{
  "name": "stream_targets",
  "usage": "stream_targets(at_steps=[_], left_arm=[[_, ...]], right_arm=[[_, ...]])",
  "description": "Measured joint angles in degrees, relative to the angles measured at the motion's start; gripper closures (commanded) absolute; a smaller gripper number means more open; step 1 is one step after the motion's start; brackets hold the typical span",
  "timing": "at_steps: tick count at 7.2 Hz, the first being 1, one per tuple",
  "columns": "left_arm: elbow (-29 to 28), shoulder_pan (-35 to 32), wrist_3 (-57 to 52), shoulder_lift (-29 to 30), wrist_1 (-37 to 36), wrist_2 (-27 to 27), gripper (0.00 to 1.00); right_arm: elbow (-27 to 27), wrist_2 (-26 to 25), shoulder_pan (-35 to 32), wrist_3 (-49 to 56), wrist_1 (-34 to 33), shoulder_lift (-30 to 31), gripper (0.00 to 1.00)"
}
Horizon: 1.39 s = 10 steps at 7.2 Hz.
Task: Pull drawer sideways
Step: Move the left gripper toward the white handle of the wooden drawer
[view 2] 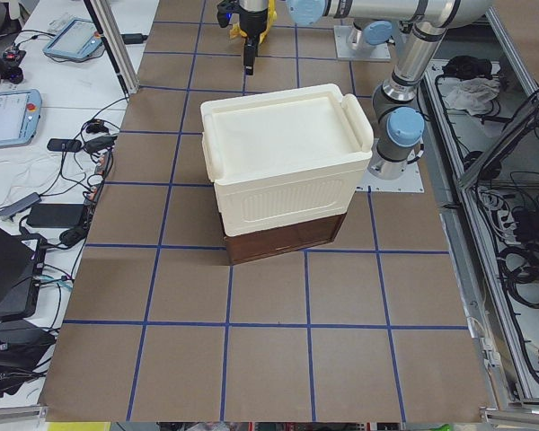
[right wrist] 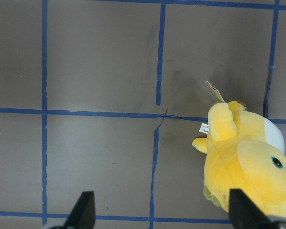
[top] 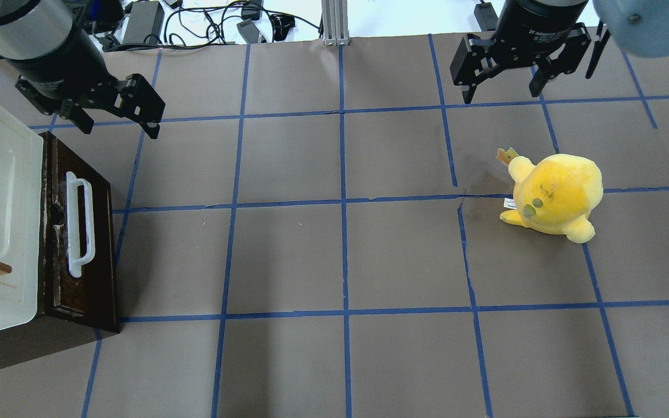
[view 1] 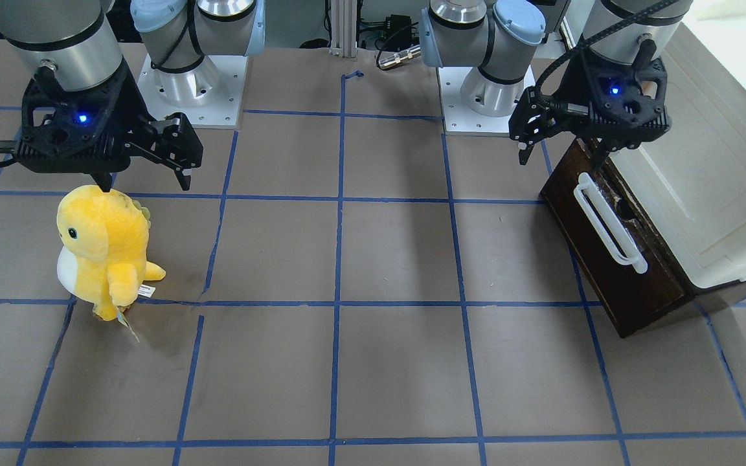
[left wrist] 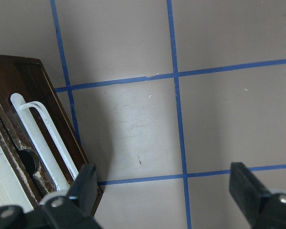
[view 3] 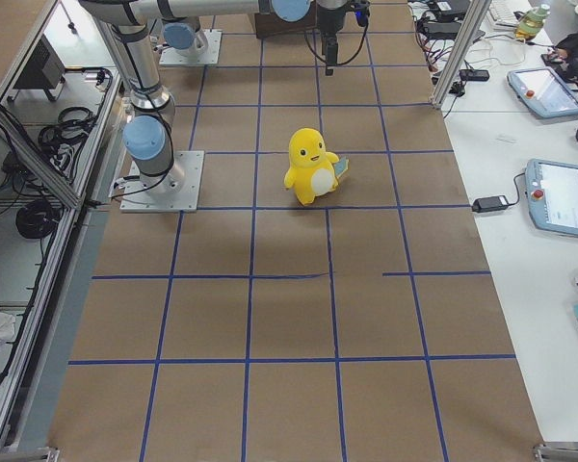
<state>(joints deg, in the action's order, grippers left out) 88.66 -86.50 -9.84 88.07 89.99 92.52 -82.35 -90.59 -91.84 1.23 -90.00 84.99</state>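
Bare taped table [view 1: 399, 362] fills the front-facing foreground. Past it the plush dinosaur [view 1: 104, 249] stands on the view's left and the drawer [view 1: 612, 285] sits on the right, under a cream-white cabinet top [view 1: 716, 194]. No pale interior shows, so I judge it shut. My left gripper [view 1: 561, 155] hangs over the drawer's far corner, by one end of the white bar handle [view 1: 608, 223], wide open and holding nothing. My right gripper [view 1: 145, 181] hovers high above the table, to one side of the plush dinosaur, also spread wide and empty.

Overhead: the handle's long axis runs up-down in the picture. The left gripper sits above its upper end and slightly right, off the drawer front. Its 2 fingers [top: 147, 113] spread across the picture, crosswise to the bar, so I read the move as shift along the bar and drop, no big wrist turn. Left arm is clearly nearer; the right is well apart.

Left side view: the cabinet top hides the drawer front.

Right side view: the drawer is only a dark sliver at the far end.

Left wrist: handle at lower left, passing under 1 finger, bare table between the jaws.

Right wrist: only plush dinosaur and tape below.
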Motion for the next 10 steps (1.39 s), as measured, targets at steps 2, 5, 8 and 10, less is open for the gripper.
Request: stream_targets(at_steps=[2,5,8,10], left_arm=[[0.0,0.0,0.0,0.0,-0.1,0.1,0.00],[0.0,0.0,0.0,-0.1,-0.1,0.2,0.00],[-0.1,0.0,0.2,0.1,-0.5,-0.1,0.00],[-0.2,0.0,0.9,0.5,-1.0,-0.2,0.00]], right_arm=[[0.0,0.0,0.0,0.0,0.0,0.0,0.00],[0.0,0.0,0.0,0.0,0.0,0.0,0.00],[0.0,0.0,0.0,0.0,0.0,0.0,0.00],[0.0,0.0,0.0,0.0,0.0,0.0,0.00]])
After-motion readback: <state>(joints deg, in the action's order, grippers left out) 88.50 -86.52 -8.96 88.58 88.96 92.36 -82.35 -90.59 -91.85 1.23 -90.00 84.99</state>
